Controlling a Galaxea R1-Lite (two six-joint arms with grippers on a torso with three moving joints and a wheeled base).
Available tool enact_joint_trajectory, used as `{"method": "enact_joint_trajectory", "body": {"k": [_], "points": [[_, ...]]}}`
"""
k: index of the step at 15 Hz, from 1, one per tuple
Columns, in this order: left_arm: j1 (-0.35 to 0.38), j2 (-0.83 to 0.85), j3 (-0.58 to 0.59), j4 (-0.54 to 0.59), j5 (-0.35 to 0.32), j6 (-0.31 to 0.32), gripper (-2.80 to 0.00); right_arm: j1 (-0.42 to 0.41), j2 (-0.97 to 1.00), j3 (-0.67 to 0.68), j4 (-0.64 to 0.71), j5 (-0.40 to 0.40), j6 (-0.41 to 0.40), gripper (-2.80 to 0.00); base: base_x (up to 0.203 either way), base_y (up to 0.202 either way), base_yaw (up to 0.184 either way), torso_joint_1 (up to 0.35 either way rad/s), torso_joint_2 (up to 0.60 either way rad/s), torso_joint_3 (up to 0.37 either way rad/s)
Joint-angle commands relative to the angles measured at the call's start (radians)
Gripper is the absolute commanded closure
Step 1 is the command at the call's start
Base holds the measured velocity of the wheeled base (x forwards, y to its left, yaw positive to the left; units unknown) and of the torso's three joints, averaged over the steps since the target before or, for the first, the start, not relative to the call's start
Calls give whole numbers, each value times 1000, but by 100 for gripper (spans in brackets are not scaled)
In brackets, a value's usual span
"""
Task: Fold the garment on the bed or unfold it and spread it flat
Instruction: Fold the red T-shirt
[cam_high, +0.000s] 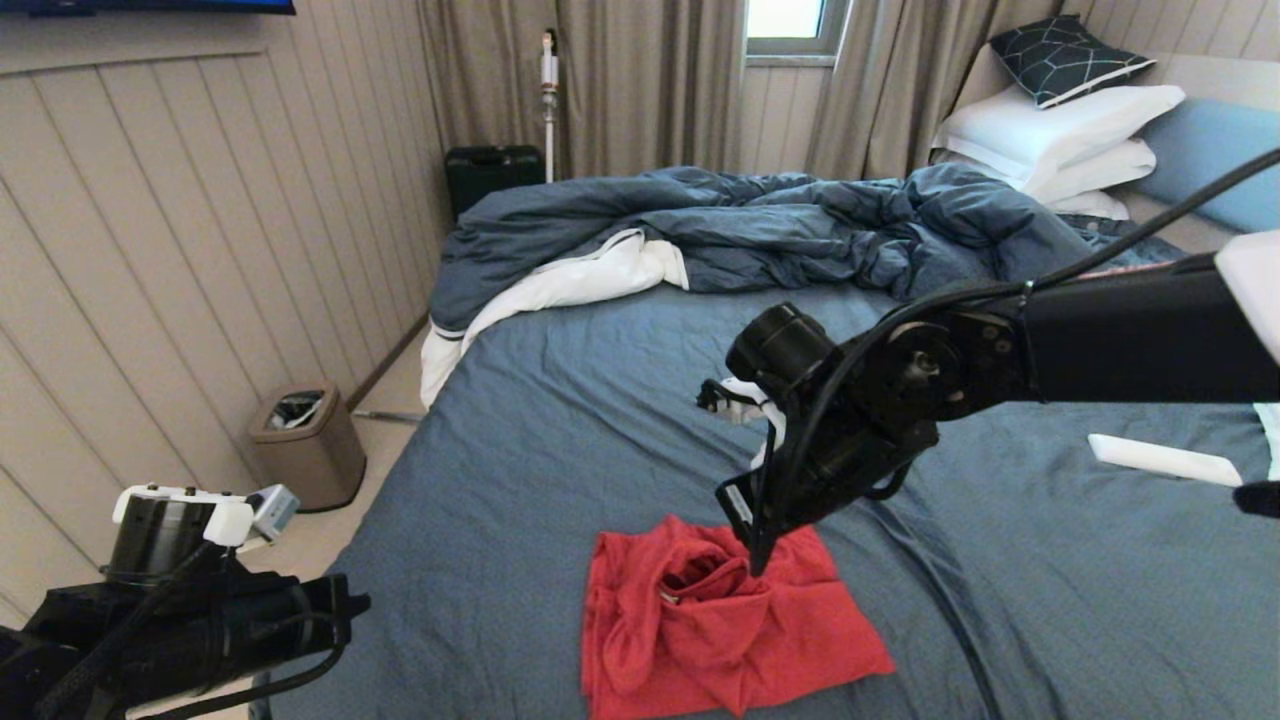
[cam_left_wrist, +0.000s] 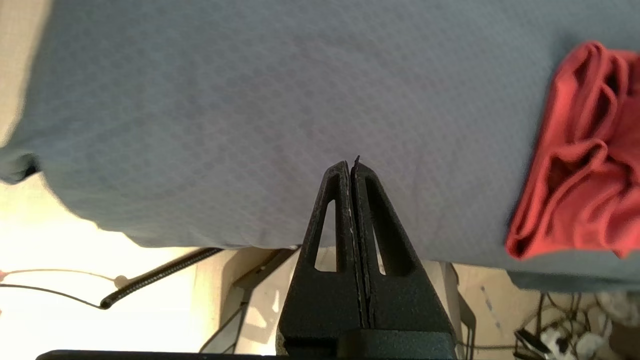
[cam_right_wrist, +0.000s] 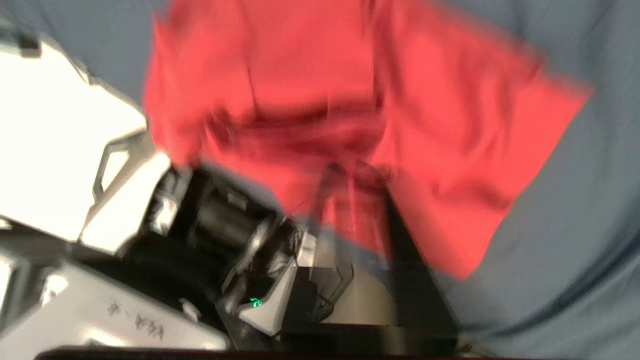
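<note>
**Gripping the shirt's top fold — spread barely begun**

Nearest: left gripper (cam_left_wrist: 352, 167) parked low off the bed's near-left corner, fingers pressed together, holding nothing. It hangs over bare sheet, well apart from the garment (cam_high: 715, 625).

Garment sits near the front edge of the bed (cam_high: 560, 420), roughly centred, bunched into a compact rumpled heap. Folds overlap, a dark pocket gapes in the middle, no lettering or graphic showing. Not flat, not neatly folded either.

Right gripper (cam_high: 757, 560) reaches down onto the heap's far-centre ridge. Fingers narrow; the right wrist view suggests red cloth pinched between the tips, so I read it as a grasp on a top layer.

Status, my judgement: early. Either outcome is all ahead: lift, shake out, lay flat, or square it up and fold. Only one grasp point is taken.

Hard to tell:
- Right wrist view is smeared; exact pinch, and how many layers are caught, unclear.
- Sleeves, collar and hem can't be told apart in the heap.
- Right arm blocks the sheet behind the garment.

Farther back: a white flat object (cam_high: 1165, 460) lies on the sheet to the right, unidentified. Beyond it, duvet (cam_high: 780, 230) rumpled across the bed, pillows (cam_high: 1060, 140) stacked at far right.
</note>
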Motion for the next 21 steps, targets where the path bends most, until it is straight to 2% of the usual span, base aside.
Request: {"method": "enact_joint_trajectory", "body": {"k": [1,15,17,21], "points": [[0,-1,0,-4,-1,-2,0,-1,-37,74,1,1,2,0,0,0,0,0,0,0],[0,-1,0,-6,-1,-2,0,20,153,87,-145,-46,3,0,0,0,0,0,0,0],[0,-1,0,-6,-1,-2,0,47,140,129,-146,-45,4,0,0,0,0,0,0,0],[0,-1,-1,-6,1,-2,0,168,73,242,-152,-42,11,0,0,0,0,0,0,0]]}}
